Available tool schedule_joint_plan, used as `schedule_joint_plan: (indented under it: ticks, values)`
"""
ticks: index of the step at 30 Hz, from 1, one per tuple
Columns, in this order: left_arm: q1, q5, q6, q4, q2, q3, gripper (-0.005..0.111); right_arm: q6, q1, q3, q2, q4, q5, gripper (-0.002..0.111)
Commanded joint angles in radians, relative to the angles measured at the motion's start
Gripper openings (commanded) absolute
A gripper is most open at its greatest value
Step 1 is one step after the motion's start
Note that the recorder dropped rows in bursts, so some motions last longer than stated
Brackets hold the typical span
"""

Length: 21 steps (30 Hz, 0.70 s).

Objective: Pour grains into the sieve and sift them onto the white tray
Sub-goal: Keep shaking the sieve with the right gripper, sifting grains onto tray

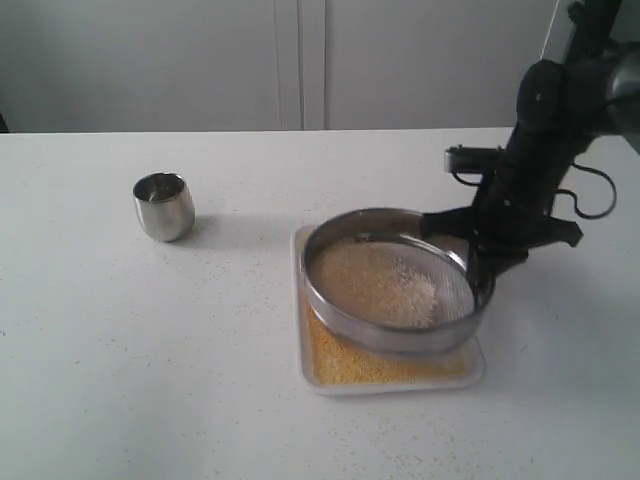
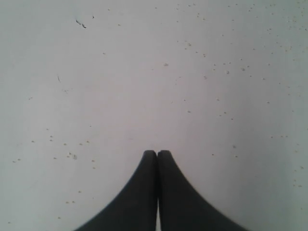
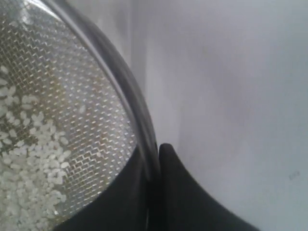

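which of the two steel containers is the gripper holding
The sieve, the wide mesh ring over the white tray; the right gripper clamps its rim. The small cup stands apart, untouched.

On surface (image 1: 150, 360), right of centre: sieve (image 1: 390, 338) over white tray (image 1: 392, 388), grains (image 1: 385, 285) in both. Well apart to left, slightly farther back: cup (image 1: 164, 206).

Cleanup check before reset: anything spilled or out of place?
No: only small dark specks and marks dot the table around the shut left hand, no spilled grains seen outside the white tray. Nothing looks damaged.

white tray (image 1: 400, 388) mostly under sieve (image 1: 400, 340), arm (image 1: 545, 120) cropped
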Motion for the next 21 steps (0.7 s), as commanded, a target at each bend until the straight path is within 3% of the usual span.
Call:
schedule_joint_plan:
  ticks: [1,3,4,8,10,14,15,17,21]
  values:
    - [0.002,0.005,-0.001,-0.010,-0.008,0.006,0.000,-0.030,0.036,0.338,-0.283,0.033,-0.317,0.000]
    - [0.002,0.005,-0.001,-0.010,-0.008,0.006,0.000,-0.030,0.041,0.353,-0.294,0.052,-0.434,0.000]
    - [0.002,0.005,-0.001,-0.010,-0.008,0.006,0.000,-0.030,0.041,0.291,-0.252,0.055,-0.407,0.000]
    - [0.002,0.005,-0.001,-0.010,-0.008,0.006,0.000,0.036,0.022,-0.098,0.015,0.048,0.020,0.000]
    - [0.002,0.005,-0.001,-0.010,-0.008,0.006,0.000,0.016,0.022,-0.084,0.019,0.007,0.127,0.000]
    - [0.002,0.005,-0.001,-0.010,-0.008,0.006,0.000,-0.005,0.064,0.210,-0.215,0.005,-0.210,0.000]
    - [0.002,0.005,-0.001,-0.010,-0.008,0.006,0.000,-0.019,0.066,0.243,-0.228,0.011,-0.314,0.000]
    - [0.002,0.005,-0.001,-0.010,-0.008,0.006,0.000,0.002,0.053,0.154,-0.162,0.024,-0.308,0.000]
    - [0.002,0.005,-0.001,-0.010,-0.008,0.006,0.000,0.073,-0.020,-0.179,0.036,0.010,0.153,0.000]
